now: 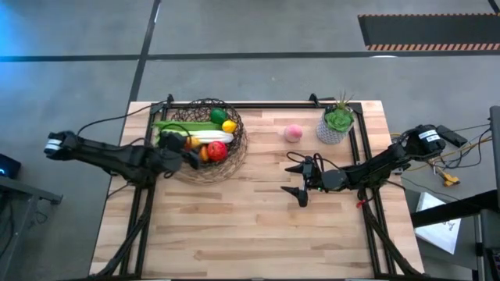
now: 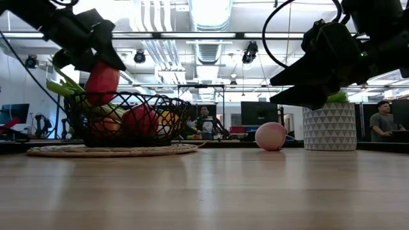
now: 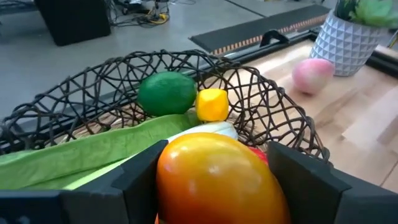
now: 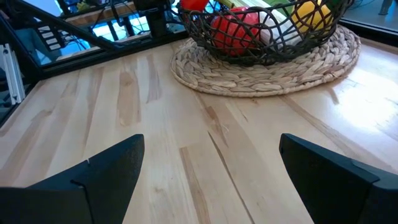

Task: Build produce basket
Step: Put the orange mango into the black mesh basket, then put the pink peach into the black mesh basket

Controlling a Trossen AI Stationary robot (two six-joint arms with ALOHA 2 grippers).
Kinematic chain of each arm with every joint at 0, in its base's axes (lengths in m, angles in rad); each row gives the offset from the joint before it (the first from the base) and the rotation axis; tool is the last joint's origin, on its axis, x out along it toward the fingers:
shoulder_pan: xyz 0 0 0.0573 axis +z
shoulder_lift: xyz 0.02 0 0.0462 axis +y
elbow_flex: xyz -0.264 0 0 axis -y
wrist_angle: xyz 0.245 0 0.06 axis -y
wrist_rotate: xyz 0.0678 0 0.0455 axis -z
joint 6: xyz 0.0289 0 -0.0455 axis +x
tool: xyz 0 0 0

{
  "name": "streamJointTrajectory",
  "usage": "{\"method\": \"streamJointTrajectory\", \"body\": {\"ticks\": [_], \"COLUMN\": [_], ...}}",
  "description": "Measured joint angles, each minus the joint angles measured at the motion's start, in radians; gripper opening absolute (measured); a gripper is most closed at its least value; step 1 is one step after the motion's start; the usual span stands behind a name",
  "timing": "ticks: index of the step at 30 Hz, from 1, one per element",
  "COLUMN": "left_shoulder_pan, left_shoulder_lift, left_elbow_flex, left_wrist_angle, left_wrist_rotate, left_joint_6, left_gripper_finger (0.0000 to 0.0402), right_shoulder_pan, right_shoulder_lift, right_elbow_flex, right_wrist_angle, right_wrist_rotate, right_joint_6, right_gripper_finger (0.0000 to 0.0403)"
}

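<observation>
The dark wire basket (image 1: 234,148) stands on a round woven mat at the table's far left. It holds a green lime (image 3: 166,92), a yellow lemon (image 3: 212,104), a long green pod (image 3: 93,149), a pale celery stalk (image 1: 212,136) and a red tomato (image 1: 217,151). My left gripper (image 1: 193,156) is shut on the red-orange mango (image 3: 217,177) over the basket's left rim. The pink peach (image 1: 293,133) rests on the table beside the potted plant. My right gripper (image 1: 300,179) is open and empty, right of the basket. My left gripper pinches the mango's two sides (image 3: 166,180) between its two fingers. It comes from the table's left, slanting down. The mango (image 2: 101,83) is tilted, its lower end down inside the basket's left rim, at the fruit.
A green plant in a white patterned pot (image 1: 337,125) stands at the far right, close to the peach. A black frame rail (image 1: 266,105) runs along the far edge. Bare wood (image 1: 234,226) lies across the table's near half.
</observation>
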Motion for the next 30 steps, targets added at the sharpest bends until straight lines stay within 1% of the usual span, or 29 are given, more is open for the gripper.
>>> {"method": "streamJointTrajectory", "body": {"ticks": [4, 8, 12, 15, 17, 20, 25, 30], "left_shoulder_pan": [0.000, 0.000, 0.000, 0.000, 0.000, 0.000, 0.000, 0.000], "left_shoulder_lift": [-0.053, -0.080, -0.088, -0.096, -0.102, -0.106, -0.104, -0.071], "left_elbow_flex": [-0.031, -0.074, -0.106, -0.123, -0.128, -0.123, -0.075, -0.029], "left_wrist_angle": [0.001, 0.003, 0.003, 0.020, 0.018, 0.018, 0.025, 0.028], "left_wrist_rotate": [0.009, 0.018, 0.043, 0.106, 0.122, 0.118, 0.064, 0.065], "left_joint_6": [-0.001, -0.027, -0.054, -0.063, -0.086, -0.083, -0.021, 0.008], "left_gripper_finger": [0.0253, 0.0255, 0.0270, 0.0285, 0.0291, 0.0292, 0.0292, 0.0291], "right_shoulder_pan": [0.000, 0.000, 0.000, 0.000, 0.000, 0.000, 0.000, 0.000], "right_shoulder_lift": [0.000, 0.000, 0.000, 0.000, 0.000, 0.000, 0.000, 0.000], "right_elbow_flex": [0.000, 0.000, 0.000, 0.000, 0.000, 0.000, 0.000, 0.000], "right_wrist_angle": [0.000, 0.000, 0.000, 0.000, 0.000, 0.001, 0.000, 0.000], "right_wrist_rotate": [0.000, 0.000, -0.003, -0.003, -0.003, -0.003, -0.003, -0.003], "right_joint_6": [0.000, 0.000, -0.001, -0.001, -0.002, -0.003, -0.002, -0.001], "right_gripper_finger": [0.0365, 0.0365, 0.0365, 0.0365, 0.0365, 0.0366, 0.0366, 0.0366]}}
